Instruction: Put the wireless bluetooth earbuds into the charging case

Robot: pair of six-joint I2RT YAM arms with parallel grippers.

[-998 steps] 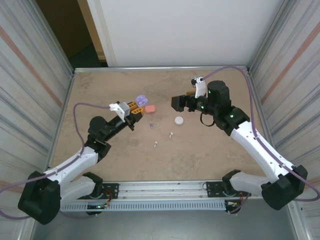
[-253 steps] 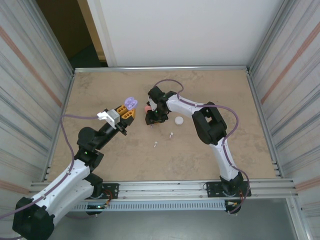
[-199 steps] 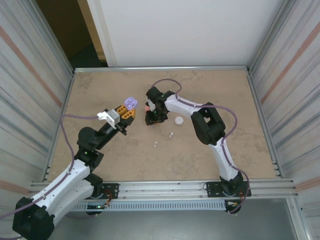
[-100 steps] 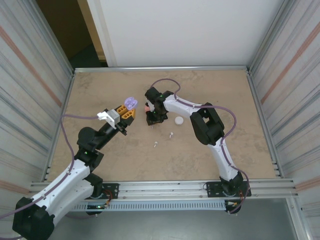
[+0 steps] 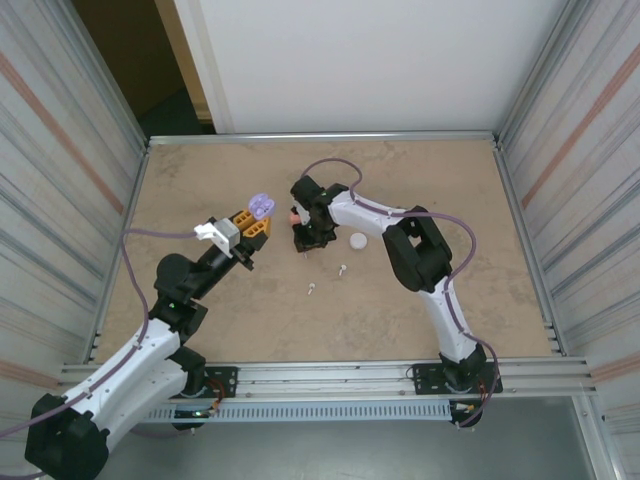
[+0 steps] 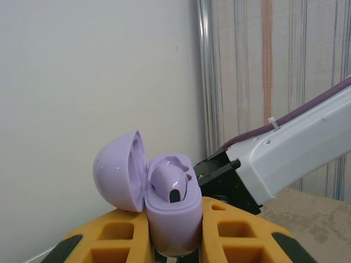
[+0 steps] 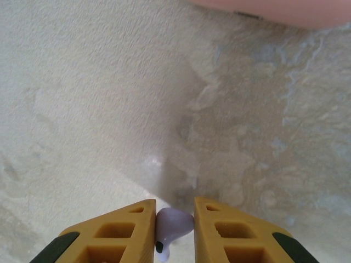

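Your right fingers are clamped on the purple earbud at the bottom centre of the right wrist view. Lift it straight off the worktop, clear of the coral case at the top right edge. Carry it to the purple charging case, clamped lid-open in your left fingers, and aim beside the seated earbud. In the top view, the right arm reaches to upper centre with its wrist pointing down, and the left arm lifts the case left of it.

One overhead, two close wrist views
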